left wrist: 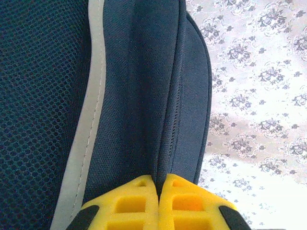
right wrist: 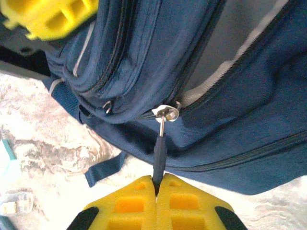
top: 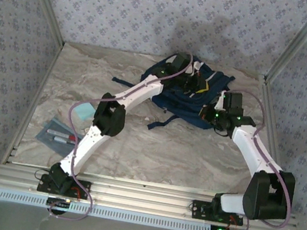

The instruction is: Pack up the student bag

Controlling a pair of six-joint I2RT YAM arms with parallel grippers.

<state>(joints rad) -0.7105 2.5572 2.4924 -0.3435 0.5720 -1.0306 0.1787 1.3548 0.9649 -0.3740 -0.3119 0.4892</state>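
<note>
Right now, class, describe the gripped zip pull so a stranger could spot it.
Find the navy student bag at the table's far side. From its silver zip slider runs a dark pull tab; unlike the bare metal ring nearby, the right tool pinches it.

Pale floral-print walls [top: 160,9] around a marbled tabletop [top: 164,153]

The left arm [top: 122,99] rises from its base at the near edge of the worktop, bends at the elbow and stretches toward the far edge. There the left hand [left wrist: 157,180] has its yellow fingers [left wrist: 134,203] pressed together, pinching a fold of the student bag [left wrist: 139,96]. The right arm [top: 256,154] folds sharply at its elbow near the right edge and angles inward, its right hand [right wrist: 157,178] clamped tight on the dark zipper pull [right wrist: 159,146], fingertips meeting.
</note>
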